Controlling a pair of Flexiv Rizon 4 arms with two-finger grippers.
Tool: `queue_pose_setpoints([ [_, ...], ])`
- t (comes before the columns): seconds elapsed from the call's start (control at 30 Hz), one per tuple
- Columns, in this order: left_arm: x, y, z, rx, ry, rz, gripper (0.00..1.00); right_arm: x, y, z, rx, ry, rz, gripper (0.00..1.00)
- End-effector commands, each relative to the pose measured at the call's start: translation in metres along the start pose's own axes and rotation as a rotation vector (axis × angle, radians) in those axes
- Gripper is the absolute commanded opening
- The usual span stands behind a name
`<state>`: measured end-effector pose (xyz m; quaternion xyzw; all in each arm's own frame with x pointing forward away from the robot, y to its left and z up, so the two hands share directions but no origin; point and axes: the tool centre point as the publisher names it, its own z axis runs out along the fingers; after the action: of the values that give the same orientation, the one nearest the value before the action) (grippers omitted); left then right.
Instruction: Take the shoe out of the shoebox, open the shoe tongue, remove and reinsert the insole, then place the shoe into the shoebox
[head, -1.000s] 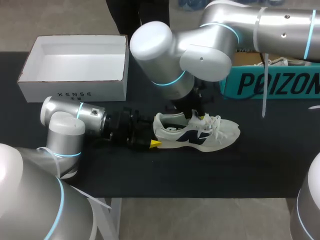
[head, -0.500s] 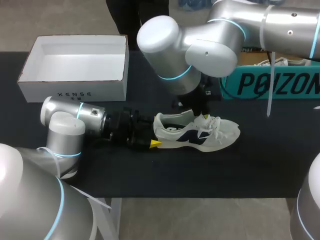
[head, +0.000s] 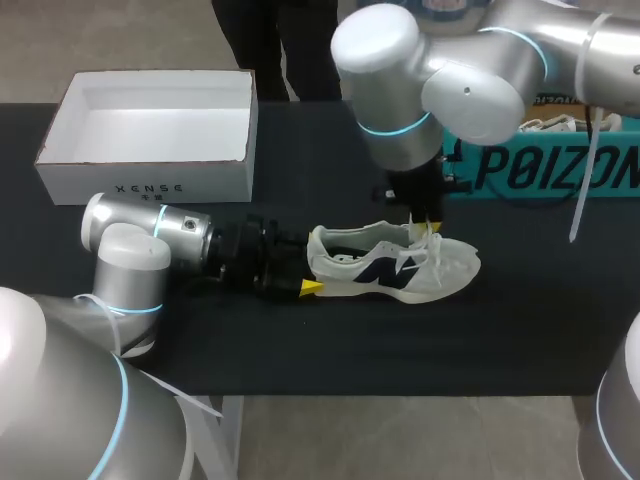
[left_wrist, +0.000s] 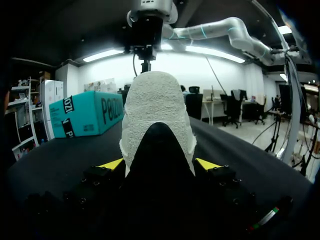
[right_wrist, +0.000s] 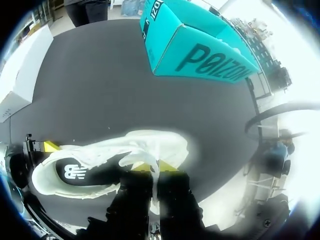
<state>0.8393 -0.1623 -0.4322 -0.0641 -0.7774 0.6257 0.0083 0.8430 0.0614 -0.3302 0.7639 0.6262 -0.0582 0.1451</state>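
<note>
A white sneaker with a dark logo (head: 390, 268) stands upright on the black table, toe pointing right. My left gripper (head: 312, 266) has its fingers on both sides of the heel (left_wrist: 157, 115), one yellow tip on each side. My right gripper (head: 428, 226) comes down from above over the lace area, shut, pinching the white tongue (right_wrist: 153, 162) between its yellow tips. The sneaker (right_wrist: 100, 160) stretches away beside the right gripper (right_wrist: 154, 169). The open white shoebox (head: 150, 135) stands empty at the back left.
A teal box (head: 540, 165) stands at the back right behind the right arm, with something white lying in it. The same teal box (left_wrist: 85, 115) (right_wrist: 195, 50) shows beyond the heel and ahead of the right gripper. Bare black table lies in front of the sneaker.
My right arm has swung right, from over the shoe's opening to the lace area, and its fingers have closed on the tongue. The left arm and the shoe have stayed put.
</note>
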Motion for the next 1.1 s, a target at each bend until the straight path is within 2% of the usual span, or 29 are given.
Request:
queue_pose_setpoints([
  [0.03, 0.000, 0.002, 0.003, -0.002, 0.000, 0.000, 0.00, -0.008, 0.006, 0.003, 0.027, 0.075, 0.003, 0.00],
  [0.33, 0.000, 0.002, 0.003, -0.002, 0.000, 0.000, 0.00, -0.018, 0.010, 0.010, 0.090, 0.115, 0.027, 0.00],
  [0.37, 0.000, 0.002, 0.003, -0.002, 0.000, 0.000, 0.00, -0.017, 0.010, 0.010, 0.092, 0.113, 0.022, 0.03],
  [0.43, 0.000, 0.002, 0.003, -0.002, 0.000, 0.000, 0.00, -0.015, 0.008, 0.007, 0.090, 0.115, 0.015, 0.41],
  [0.5, 0.000, 0.002, 0.003, -0.002, 0.000, 0.000, 0.00, -0.014, 0.006, 0.003, 0.089, 0.115, 0.012, 1.00],
  [0.77, 0.000, 0.002, 0.003, -0.002, 0.000, 0.000, 0.00, -0.019, 0.004, -0.032, 0.067, 0.142, -0.067, 1.00],
  [0.87, 0.000, 0.002, 0.003, -0.002, 0.000, 0.000, 0.00, -0.022, 0.002, -0.051, 0.062, 0.169, -0.167, 1.00],
  [0.97, 0.000, 0.002, 0.003, -0.002, 0.000, 0.000, 0.00, -0.026, -0.002, -0.072, 0.045, 0.199, -0.333, 1.00],
  [1.03, 0.000, 0.002, 0.003, -0.002, 0.000, 0.000, 0.00, -0.026, -0.007, -0.085, 0.001, 0.226, -0.571, 1.00],
  [1.07, 0.000, 0.002, 0.003, -0.002, 0.000, 0.000, 0.00, -0.027, -0.009, -0.089, -0.009, 0.210, -0.635, 1.00],
  [1.1, 0.000, 0.002, 0.003, -0.002, 0.000, 0.000, 0.00, -0.026, -0.012, -0.091, -0.020, 0.223, -0.790, 1.00],
])
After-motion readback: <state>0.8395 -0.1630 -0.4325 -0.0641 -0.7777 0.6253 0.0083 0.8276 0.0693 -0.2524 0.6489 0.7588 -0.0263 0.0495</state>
